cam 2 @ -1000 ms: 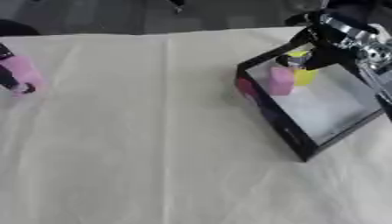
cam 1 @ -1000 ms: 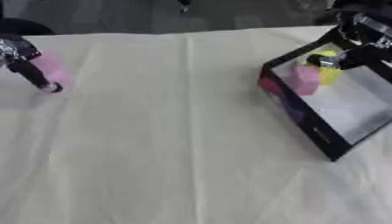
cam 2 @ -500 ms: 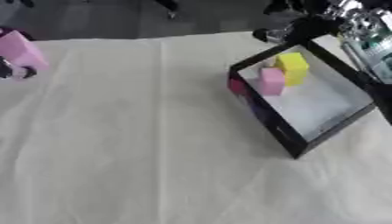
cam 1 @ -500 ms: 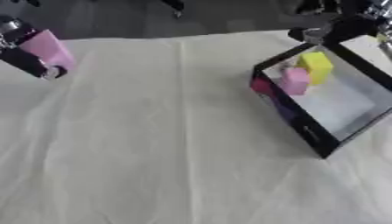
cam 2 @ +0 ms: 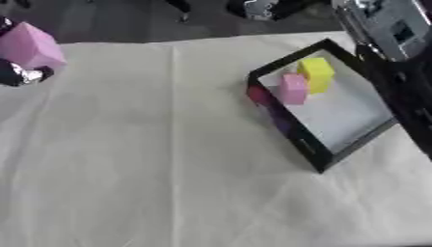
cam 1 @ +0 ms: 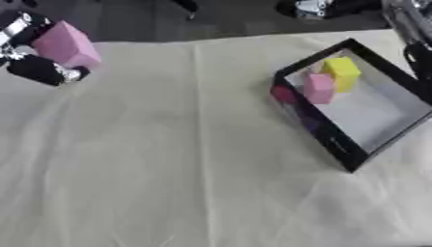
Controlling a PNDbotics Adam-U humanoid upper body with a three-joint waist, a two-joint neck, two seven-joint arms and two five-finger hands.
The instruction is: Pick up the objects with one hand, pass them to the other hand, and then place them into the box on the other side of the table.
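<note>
At the upper left, my left hand (cam 1: 35, 69) is curled round a pink block (cam 1: 66, 44) and holds it off the cream cloth. A black-rimmed box (cam 1: 327, 141) with a white floor lies tilted at the right. Inside it, at the far end, a yellow block (cam 1: 342, 72) and a smaller pink block (cam 1: 319, 88) stand side by side. A reddish patch (cam 1: 283, 94) shows on the box's outer left wall. My right arm (cam 2: 384, 26) runs down the right edge over the box's far side. Its dark hand (cam 2: 413, 103) is blurred.
A cream cloth (cam 1: 185, 159) covers the whole table, with a crease running down its middle. Beyond the far edge is dark floor with a silver and black object (cam 1: 312, 7).
The view has shifted. My right hand has drawn back from over the blocks in the box toward the top edge. My left hand still holds the pink block, which now tilts more.
</note>
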